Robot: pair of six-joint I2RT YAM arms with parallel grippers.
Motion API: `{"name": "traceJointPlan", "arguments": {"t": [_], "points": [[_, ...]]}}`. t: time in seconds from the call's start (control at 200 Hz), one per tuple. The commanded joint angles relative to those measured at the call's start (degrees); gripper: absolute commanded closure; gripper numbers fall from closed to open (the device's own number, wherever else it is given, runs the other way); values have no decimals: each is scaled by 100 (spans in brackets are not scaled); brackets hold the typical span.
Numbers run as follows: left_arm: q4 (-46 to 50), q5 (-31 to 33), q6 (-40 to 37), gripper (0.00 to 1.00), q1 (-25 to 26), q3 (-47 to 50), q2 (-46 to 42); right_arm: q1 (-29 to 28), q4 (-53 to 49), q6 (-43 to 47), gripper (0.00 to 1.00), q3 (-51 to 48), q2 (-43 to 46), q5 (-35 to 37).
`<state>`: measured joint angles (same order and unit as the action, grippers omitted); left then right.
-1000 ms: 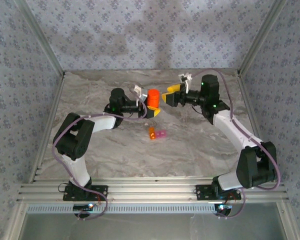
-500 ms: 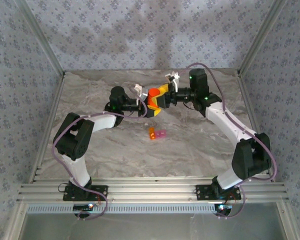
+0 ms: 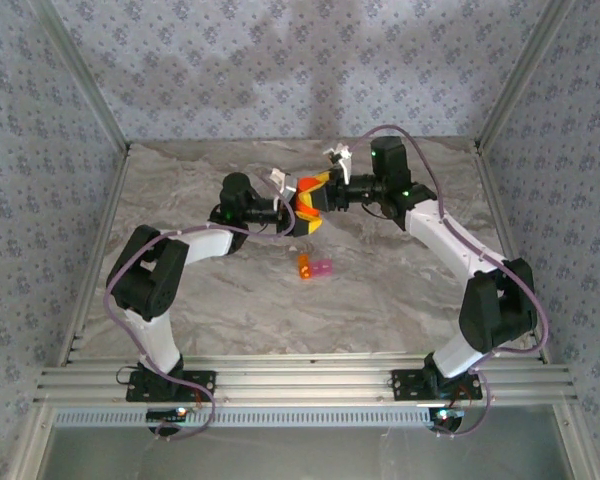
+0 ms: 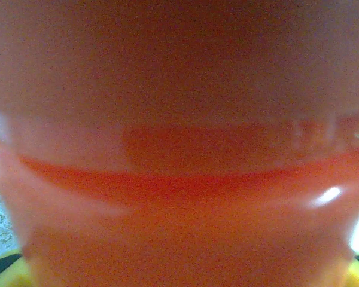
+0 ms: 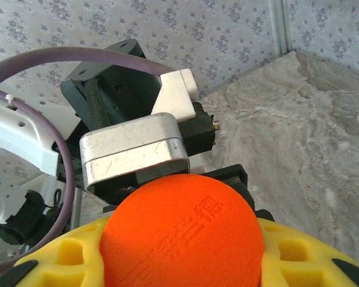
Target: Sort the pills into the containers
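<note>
An opaque orange bottle [image 3: 305,200] is held up over the middle of the table's far half. My left gripper [image 3: 297,214] is shut on its body [image 4: 179,179], reaching in from the left. My right gripper [image 3: 316,194] comes from the right, and its yellow fingers [image 5: 60,257] are shut on either side of the bottle's round orange cap [image 5: 182,233]. The containers [image 3: 316,268], a tiny orange box and a pink box joined side by side, lie on the table in front of both grippers. The pills are hidden.
The marble table [image 3: 400,290] is closed in by patterned walls at the back and sides. An aluminium rail [image 3: 300,385] runs along the near edge where both arm bases sit. The left wrist's silver camera housing [image 5: 134,146] sits just behind the cap.
My right arm has swung left to the bottle, and its jaws have closed on the cap. The left arm and the bottle have stayed put.
</note>
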<state>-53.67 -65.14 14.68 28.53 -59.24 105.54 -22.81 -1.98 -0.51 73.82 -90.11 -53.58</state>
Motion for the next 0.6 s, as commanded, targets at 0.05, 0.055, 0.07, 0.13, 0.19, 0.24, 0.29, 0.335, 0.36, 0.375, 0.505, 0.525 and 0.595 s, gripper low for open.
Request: {"name": "traceJointPlan", "arguments": {"t": [0.05,0.055,0.07,0.13,0.19,0.24,0.29,0.335,0.36,0.375,0.505,0.525,0.595], "points": [[-334,-75,-228,100,73,-148,-139,-73,329,-577,75,-221,212,537],[-331,-63,-228,100,73,-144,-139,-74,356,-601,76,-237,221,575],[-336,-34,-228,100,66,-141,-139,-75,444,-682,77,-297,255,658],[-337,101,-254,100,68,-92,-164,-77,780,-1005,79,-604,414,1057],[-324,297,-304,100,70,-27,-204,-75,1199,-1336,79,-981,586,1348],[-310,361,-374,100,68,0,-225,-87,1433,-1503,80,-1141,669,1396],[-276,393,-388,100,71,25,-243,-118,1452,-1519,81,-1205,745,1519],[-272,418,-399,100,74,26,-252,-153,1487,-1512,81,-1261,802,1607],[-268,425,-399,100,82,27,-259,-177,1521,-1515,81,-1285,826,1618],[-269,435,-404,100,80,35,-261,-182,1535,-1528,81,-1295,835,1615],[-166,490,-464,100,93,36,-301,-234,1530,-1521,82,-1301,854,1646],[-135,493,-488,99,97,38,-310,-242,1525,-1521,82,-1302,850,1657],[-54,545,-559,94,122,44,-340,-267,1559,-1534,83,-1322,860,1688]]}}
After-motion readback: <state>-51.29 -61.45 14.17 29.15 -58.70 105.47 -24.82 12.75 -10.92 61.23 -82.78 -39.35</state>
